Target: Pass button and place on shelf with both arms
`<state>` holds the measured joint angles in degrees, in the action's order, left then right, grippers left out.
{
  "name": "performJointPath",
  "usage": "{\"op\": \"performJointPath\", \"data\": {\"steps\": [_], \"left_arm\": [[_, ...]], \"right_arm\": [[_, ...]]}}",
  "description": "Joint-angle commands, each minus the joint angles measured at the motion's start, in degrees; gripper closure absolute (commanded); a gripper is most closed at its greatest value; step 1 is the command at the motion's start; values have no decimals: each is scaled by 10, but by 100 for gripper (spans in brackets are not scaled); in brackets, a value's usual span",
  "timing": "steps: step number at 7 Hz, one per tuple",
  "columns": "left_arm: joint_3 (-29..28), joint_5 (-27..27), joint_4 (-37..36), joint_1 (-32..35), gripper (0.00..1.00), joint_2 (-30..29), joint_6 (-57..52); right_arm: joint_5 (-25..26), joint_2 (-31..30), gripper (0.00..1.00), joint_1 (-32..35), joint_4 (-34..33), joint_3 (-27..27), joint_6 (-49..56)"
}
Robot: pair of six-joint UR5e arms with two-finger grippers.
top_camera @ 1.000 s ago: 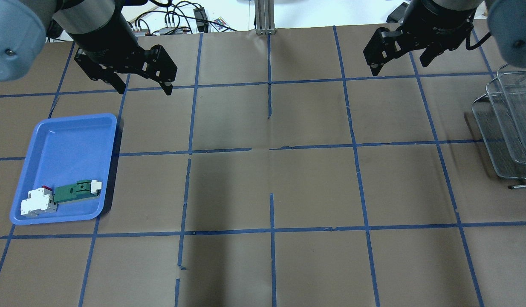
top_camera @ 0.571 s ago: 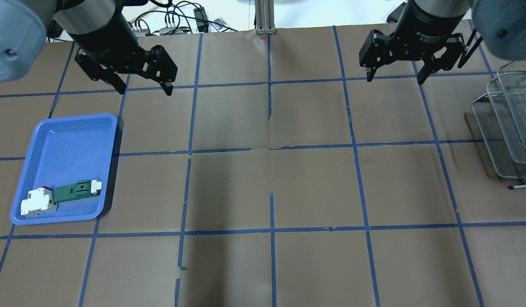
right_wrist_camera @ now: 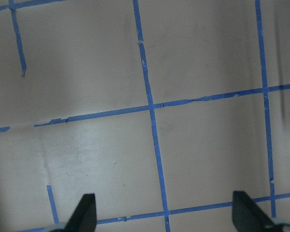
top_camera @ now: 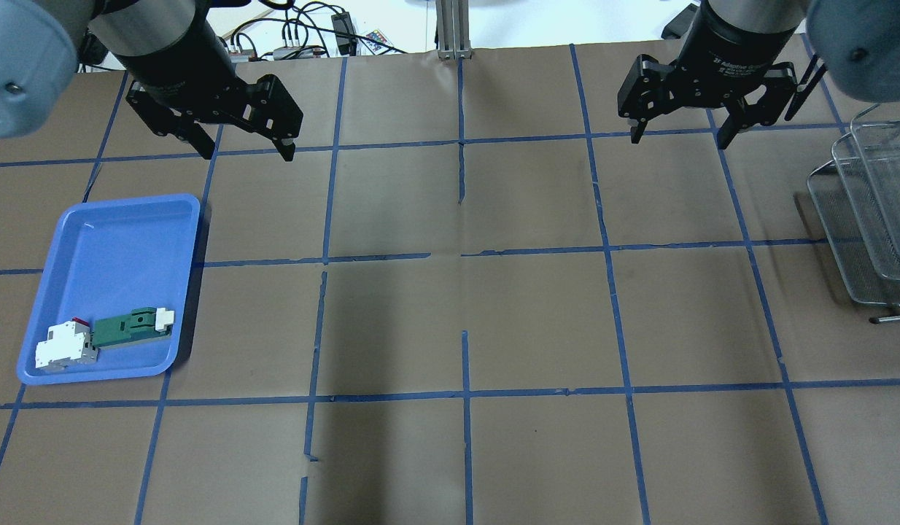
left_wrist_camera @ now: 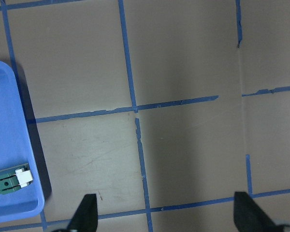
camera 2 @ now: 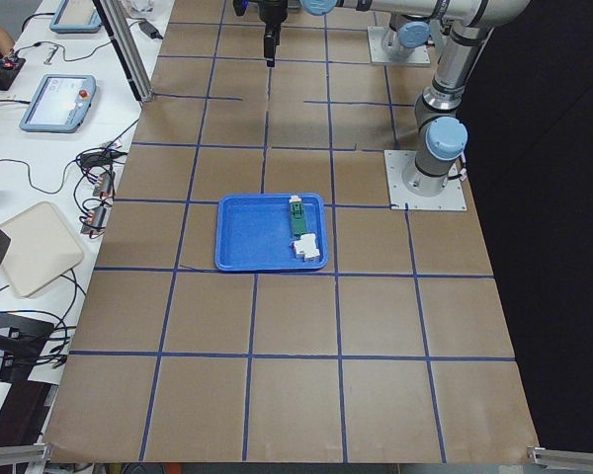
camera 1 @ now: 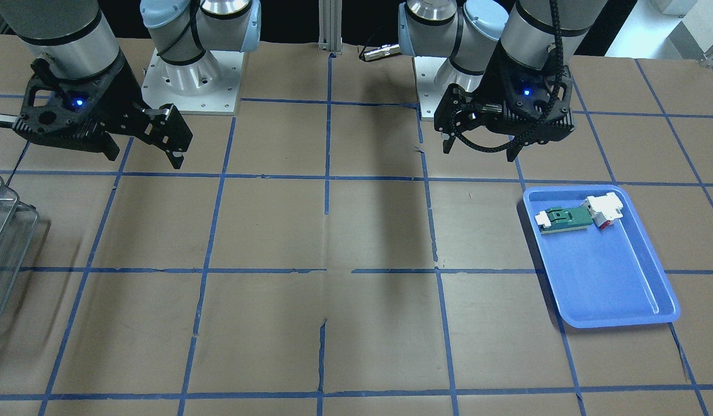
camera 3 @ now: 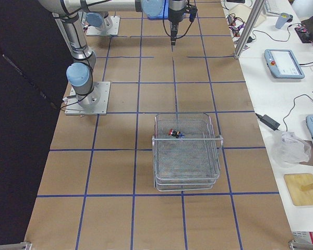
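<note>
The bench is flat brown paper gridded with blue tape, with the wire-mesh shelf at its right end and a blue tray well apart near its left end. The left gripper and the right gripper hang above it, both spread wide and empty. The button lies on the shelf's top tier, on the side away from the bench's right edge. It looks light, rigid and apt to roll, best pinched across its black body.

red-cap btn, lying in wire shelf
</note>
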<state>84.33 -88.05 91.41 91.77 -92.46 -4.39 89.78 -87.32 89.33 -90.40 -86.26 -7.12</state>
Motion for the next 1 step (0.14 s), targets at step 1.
{"op": "performJointPath", "data": {"steps": [1], "left_arm": [[1,-1,1,0,0,1,0]], "right_arm": [[0,-3,0,0,0,-2,2]]}}
